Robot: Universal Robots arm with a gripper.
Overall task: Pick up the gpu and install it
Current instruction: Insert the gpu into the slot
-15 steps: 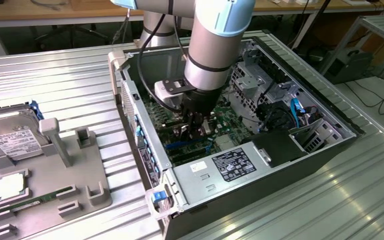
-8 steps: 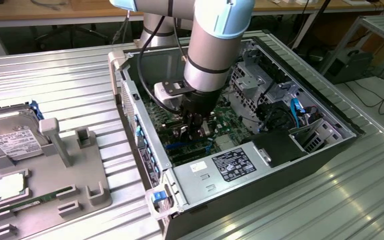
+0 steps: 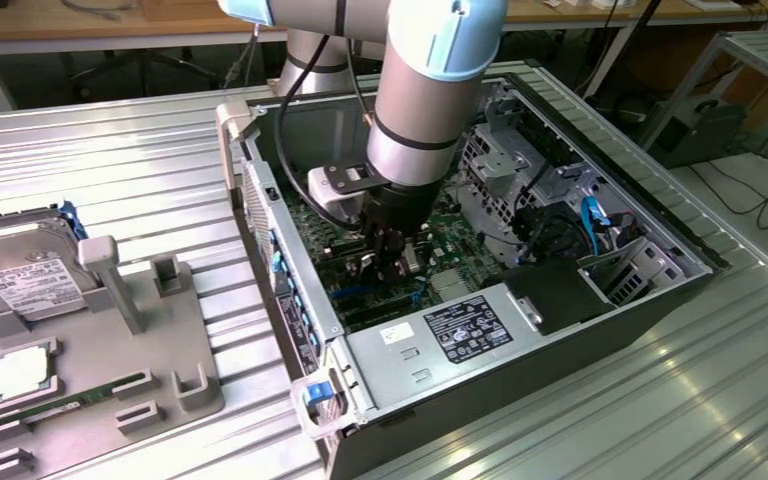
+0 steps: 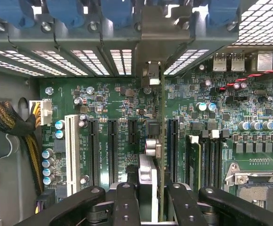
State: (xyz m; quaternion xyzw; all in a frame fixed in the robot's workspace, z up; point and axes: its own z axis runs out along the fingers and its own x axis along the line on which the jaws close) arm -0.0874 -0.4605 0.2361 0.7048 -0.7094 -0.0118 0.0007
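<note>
Ribbed metal tabletop carries everything. Open computer case lies on its side in the middle, inside facing up. Robot arm comes down from the far side into the case. Green motherboard covers the case floor; power supply with label sits at the case's near end. Grey parts fixture stands on the tabletop at the exterior view's left, apart from the case. Hard drive with white label sits at the fixture's far left corner, a square chip lies nearer, and a green memory stick rests in a slot along the near side.

Tool is low inside the case over the motherboard. In the wrist view the tool is clamped on the gpu, fingers pressing on both sides of it. The gpu is seen edge-on, upright, over the row of black expansion slots, its metal bracket up against the case's rear wall. Cannot tell whether its edge is seated in a slot. White slot and sleeved cable bundle lie off to one side.
</note>
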